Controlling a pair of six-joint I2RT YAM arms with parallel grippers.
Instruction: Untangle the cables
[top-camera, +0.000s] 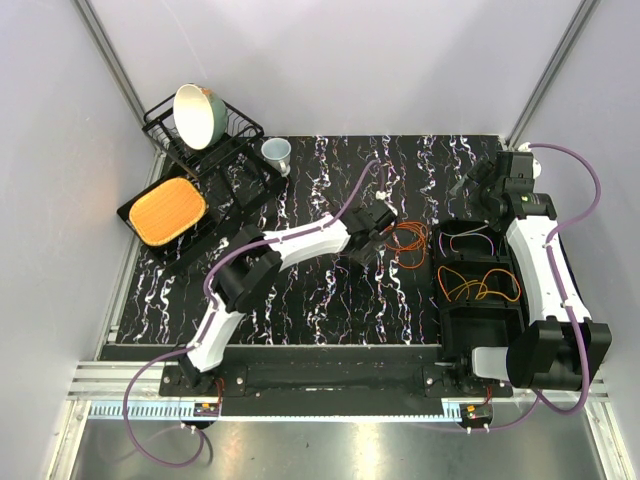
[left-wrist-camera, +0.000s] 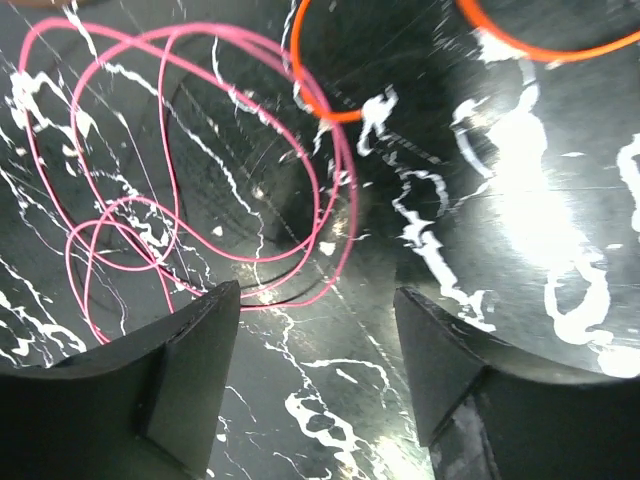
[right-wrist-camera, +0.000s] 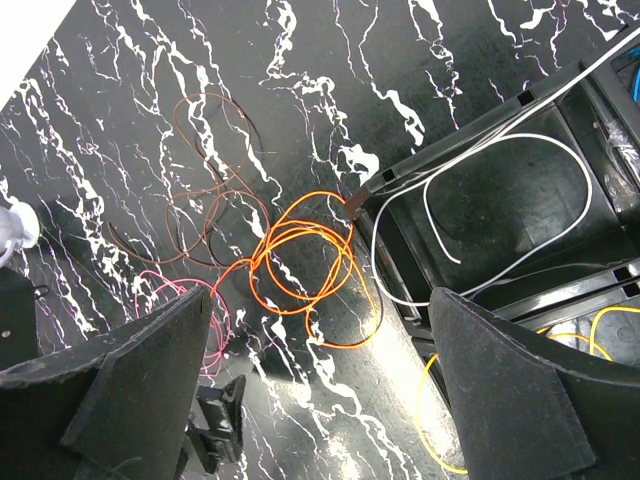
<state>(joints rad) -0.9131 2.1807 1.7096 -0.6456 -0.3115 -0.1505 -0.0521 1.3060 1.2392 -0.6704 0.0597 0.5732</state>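
Your left gripper (left-wrist-camera: 315, 293) stands spread and empty, pink cable (left-wrist-camera: 353, 205) at its 10 o'clock: judged the picking step. Next, pinch one pink strand only. Your right gripper (right-wrist-camera: 320, 295): spread, empty.

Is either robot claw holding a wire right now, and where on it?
Nothing is held. The left gripper has its jaws open over the pink cable; the right gripper is open too.

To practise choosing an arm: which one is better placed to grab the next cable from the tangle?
Left. The left gripper hangs open right at the pink cable; the right gripper sits farther off, by the tray.
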